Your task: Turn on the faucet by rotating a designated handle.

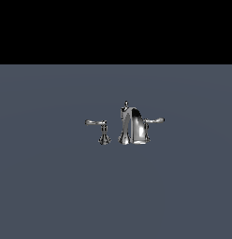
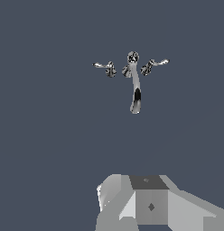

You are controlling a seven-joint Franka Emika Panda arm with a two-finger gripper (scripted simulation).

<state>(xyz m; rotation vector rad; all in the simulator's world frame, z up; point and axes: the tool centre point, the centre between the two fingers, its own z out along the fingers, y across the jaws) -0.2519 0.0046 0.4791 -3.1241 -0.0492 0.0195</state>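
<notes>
Hanging well short of the faucet [image 1: 132,126], the gripper [image 2: 132,221], its opening impossible to judge, could hit the pedestal lever [image 1: 97,123] instead of the handle [image 1: 155,120] on the exterior view's right.

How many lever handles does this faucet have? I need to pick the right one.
2. One lever handle on the exterior view's left of the spout, with a flared pedestal; the other handle on its right, pedestal mostly hidden.
</notes>
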